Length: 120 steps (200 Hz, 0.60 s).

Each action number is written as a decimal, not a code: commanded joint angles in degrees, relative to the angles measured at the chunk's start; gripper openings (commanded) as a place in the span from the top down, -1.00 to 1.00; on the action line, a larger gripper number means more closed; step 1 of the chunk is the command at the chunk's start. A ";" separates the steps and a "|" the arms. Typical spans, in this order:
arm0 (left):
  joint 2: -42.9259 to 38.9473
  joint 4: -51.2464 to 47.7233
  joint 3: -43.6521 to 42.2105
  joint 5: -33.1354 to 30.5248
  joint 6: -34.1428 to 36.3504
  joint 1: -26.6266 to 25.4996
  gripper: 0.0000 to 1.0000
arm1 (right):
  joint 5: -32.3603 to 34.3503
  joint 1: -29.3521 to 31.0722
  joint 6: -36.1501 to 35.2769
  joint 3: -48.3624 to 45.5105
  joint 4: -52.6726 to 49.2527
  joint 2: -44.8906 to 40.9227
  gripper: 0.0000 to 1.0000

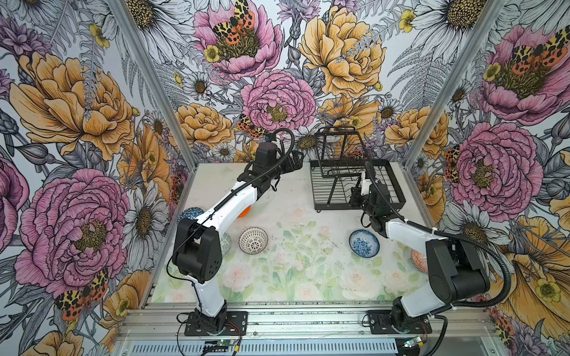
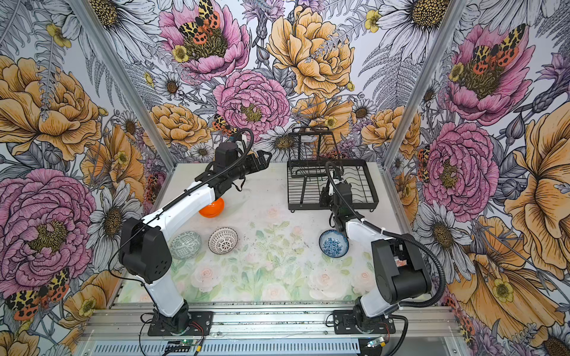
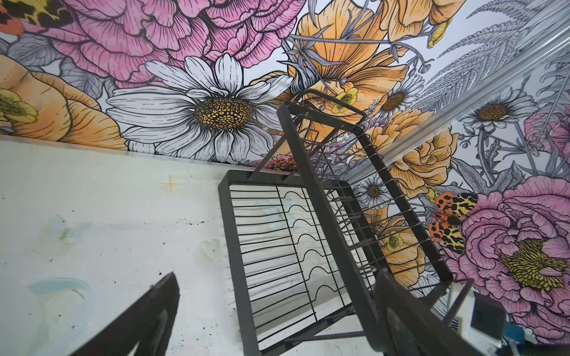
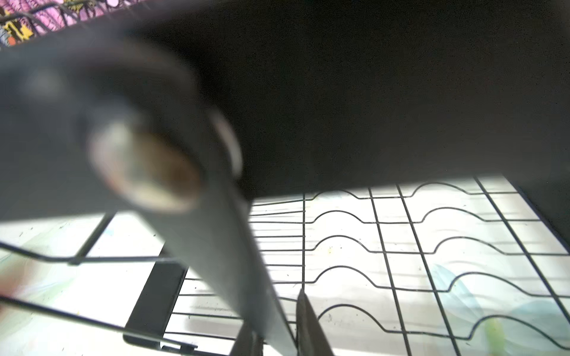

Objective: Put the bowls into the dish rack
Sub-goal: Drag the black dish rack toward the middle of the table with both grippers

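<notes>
While the black wire dish rack [image 1: 339, 185] is sitting at the back right corner of the tabletop [image 1: 296, 197], the right gripper [image 4: 274, 342] is reaching into it from the front. Its claw is pinching narrowly on a grey bar of the rack.

The left gripper [image 1: 299, 160] is hovering just left of the rack, claw spread wide.

Outside the rack, these are lying on the tabletop:
- the orange bowl [image 2: 212, 208], under the left arm
- the blue geometric bowl [image 1: 189, 213], by the left edge
- the grey-green bowl [image 2: 185, 245], just beside the lattice bowl [image 1: 253, 240]
- the blue floral bowl [image 1: 364, 243], toward the right
- the red-orange bowl [image 1: 419, 260], at the right edge
</notes>
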 commanded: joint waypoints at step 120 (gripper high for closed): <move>7.09 0.51 3.81 14.90 -24.44 1.38 -0.97 | -0.34 7.49 2.89 -3.46 -8.08 -9.51 0.30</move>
